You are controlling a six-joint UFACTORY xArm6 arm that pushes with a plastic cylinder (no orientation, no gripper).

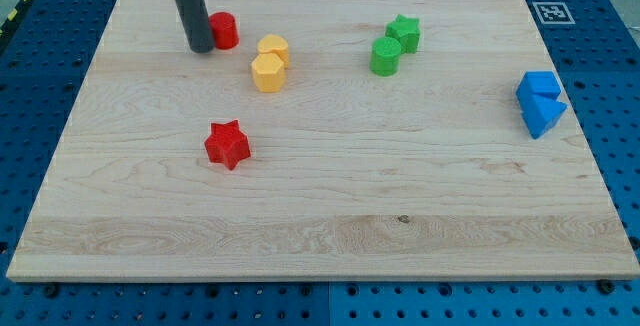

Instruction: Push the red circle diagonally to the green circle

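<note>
The red circle (224, 30) sits near the top left of the wooden board (320, 216). My tip (200, 48) is down on the board, touching the red circle's left side. The green circle (385, 56) lies to the right in the upper middle, with a green star (404, 33) touching it just above and to its right.
Two yellow blocks (269, 63) sit touching each other just right of and below the red circle, between it and the green circle. A red star (227, 144) lies left of centre. Two blue blocks (540, 102) sit together at the right edge.
</note>
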